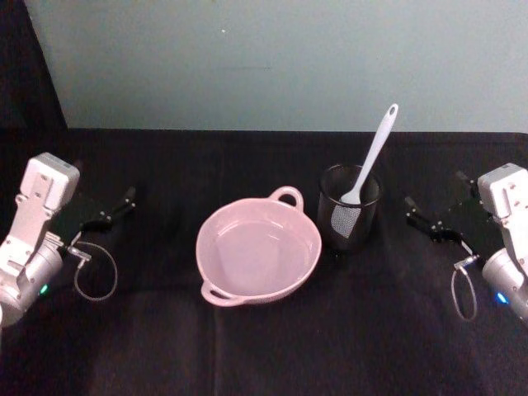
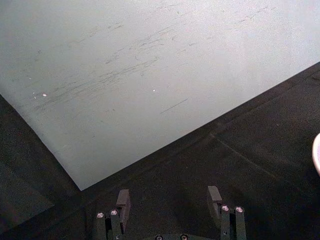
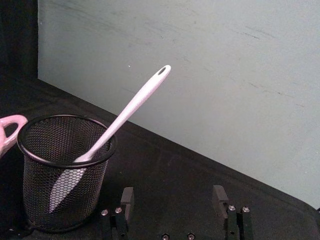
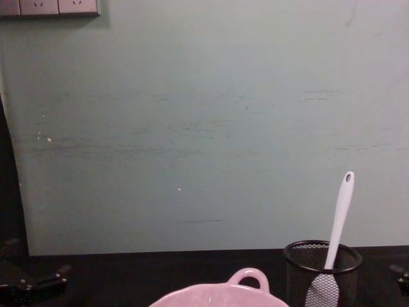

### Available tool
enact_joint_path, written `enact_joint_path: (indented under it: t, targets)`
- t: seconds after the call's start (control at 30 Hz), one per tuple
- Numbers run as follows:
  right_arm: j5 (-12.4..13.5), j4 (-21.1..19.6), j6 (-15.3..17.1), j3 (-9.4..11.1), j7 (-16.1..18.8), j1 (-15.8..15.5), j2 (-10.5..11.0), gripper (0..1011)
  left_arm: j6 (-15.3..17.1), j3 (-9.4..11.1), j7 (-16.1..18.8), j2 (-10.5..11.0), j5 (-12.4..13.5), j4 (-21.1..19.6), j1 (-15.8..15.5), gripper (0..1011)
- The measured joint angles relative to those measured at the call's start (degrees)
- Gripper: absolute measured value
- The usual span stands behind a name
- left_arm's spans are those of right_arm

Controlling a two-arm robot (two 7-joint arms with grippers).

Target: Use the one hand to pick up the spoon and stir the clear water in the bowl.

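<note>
left gripper (image 1: 118, 206), far left, spread and empty. head view looks into the pink bowl (image 1: 219, 218): clear water (image 1: 260, 252); chest view meets its rim. white spoon (image 1: 375, 148) leans in the black mesh cup (image 1: 370, 216). right gripper (image 1: 411, 211) spread, empty.

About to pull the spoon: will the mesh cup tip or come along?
Likely light: the mesh cup is open wire, so it may drag. The spoon leans on its rim, so a sideways pull could tip it; lifting along the handle seems safer.

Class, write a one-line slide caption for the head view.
Spoon stands in a black mesh cup right of the pink bowl; left gripper and right gripper wait open at either side.
</note>
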Motion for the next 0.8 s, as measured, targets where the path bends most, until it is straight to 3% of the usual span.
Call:
enact_joint_path:
  t: [0.8]
  targets:
    - [0.00,0.00,0.00,0.00,0.00,0.00,0.00,1002,0.00,0.00,0.00,0.00,0.00,0.00,0.00,1011]
